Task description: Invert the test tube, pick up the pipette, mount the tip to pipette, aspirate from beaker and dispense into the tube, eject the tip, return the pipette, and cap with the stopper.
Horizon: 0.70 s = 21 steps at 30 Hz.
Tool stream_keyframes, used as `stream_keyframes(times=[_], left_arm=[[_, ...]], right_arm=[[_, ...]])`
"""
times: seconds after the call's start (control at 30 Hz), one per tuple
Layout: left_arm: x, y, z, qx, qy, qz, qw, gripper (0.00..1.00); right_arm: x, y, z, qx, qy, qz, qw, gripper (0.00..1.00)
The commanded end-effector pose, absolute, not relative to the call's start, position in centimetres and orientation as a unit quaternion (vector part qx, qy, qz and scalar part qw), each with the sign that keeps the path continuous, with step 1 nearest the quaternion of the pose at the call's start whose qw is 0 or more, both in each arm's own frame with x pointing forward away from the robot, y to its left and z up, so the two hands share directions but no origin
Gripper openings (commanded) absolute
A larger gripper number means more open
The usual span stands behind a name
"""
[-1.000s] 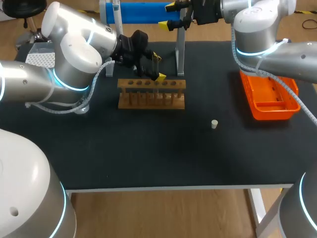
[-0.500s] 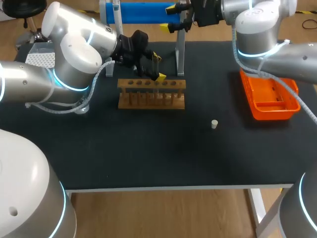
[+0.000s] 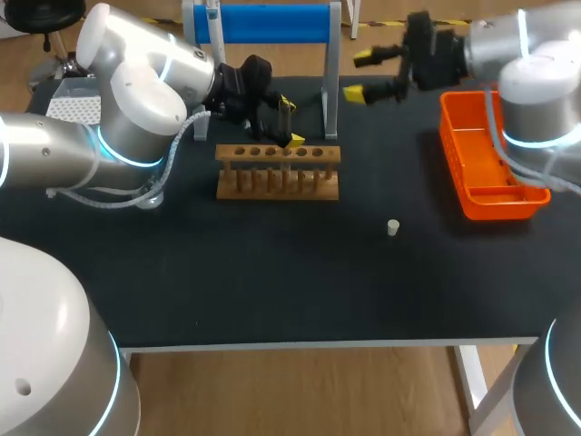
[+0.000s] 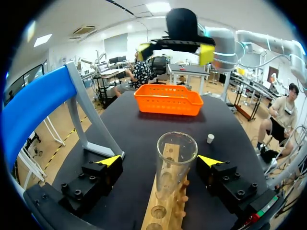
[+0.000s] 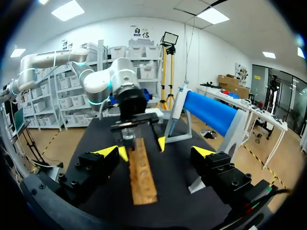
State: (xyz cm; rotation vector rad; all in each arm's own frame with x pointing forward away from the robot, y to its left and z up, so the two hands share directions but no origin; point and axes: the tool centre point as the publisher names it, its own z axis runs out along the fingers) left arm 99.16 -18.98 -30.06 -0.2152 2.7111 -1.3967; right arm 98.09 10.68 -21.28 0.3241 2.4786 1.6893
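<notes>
Two arms are at work, and only one has moved in the last second.

From the overhead camera, the right gripper [image 3: 359, 75] has swung away from the blue-barred metal stand [image 3: 263, 20] at the back of the table. It now hangs between that stand and the orange plastic basket [image 3: 495, 204], with its yellow tips spread and nothing between them. The left gripper [image 3: 289, 121] has not budged. It sits over the wooden test-tube rack [image 3: 277, 173], and the small white stopper [image 3: 393, 227] lies alone on the table, well apart from the rack.

The left wrist camera shows the clear glass test tube [image 4: 175, 163] standing upright in the rack with its mouth up. The left fingers are wide on either side and touch neither wall of the tube. Nearer than the basket, the right gripper shows up high, also spread.

The right wrist camera looks back along the rack to the left gripper. Its own fingers stand apart and empty, with the blue stand off to one side.

To my eye, the tube-turning step is finished or nearly so. The right arm came away from the stand empty-handed, so the pipette pickup is not yet done. I can't make out the pipette with any certainty.
</notes>
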Motion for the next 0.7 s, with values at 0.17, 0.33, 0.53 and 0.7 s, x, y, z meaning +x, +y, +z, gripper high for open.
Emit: stream_keyframes(times=[0.17, 0.33, 0.53, 0.7], left_arm=[[99.3, -19.0, -30.0, -0.070, 0.887, -0.455, 0.040, 1.00], [99.3, -19.0, -30.0, -0.070, 0.887, -0.455, 0.040, 1.00], [99.3, -19.0, -30.0, -0.070, 0.887, -0.455, 0.040, 1.00], [99.3, -19.0, -30.0, -0.070, 0.887, -0.455, 0.040, 1.00]], right_arm=[[88.6, 3.7, -23.2, 0.130, 0.814, 0.562, 0.067, 1.00], [86.1, 2.7, -25.5, 0.135, 0.818, 0.553, 0.085, 1.00], [84.5, 1.8, -28.2, 0.151, 0.823, 0.539, 0.098, 1.00], [83.5, 1.6, -30.4, 0.159, 0.827, 0.529, 0.104, 1.00]])
